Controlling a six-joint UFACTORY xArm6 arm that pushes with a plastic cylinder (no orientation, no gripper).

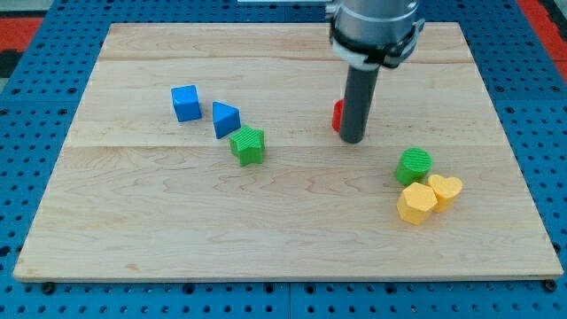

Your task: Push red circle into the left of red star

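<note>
Progress cannot be confirmed — only one red block (337, 115) shows, a sliver mostly hidden behind my tip (353, 140), its shape unclear. Rod carries no jaws and grasps nothing. Second red piece unseen, so the push appears unfinished.

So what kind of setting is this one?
Likely a lab tabletop pushing rig: a wooden board on blue perforated matting, small coloured blocks such as the green star and blue cube, and my tip beside a mostly hidden red block.
</note>
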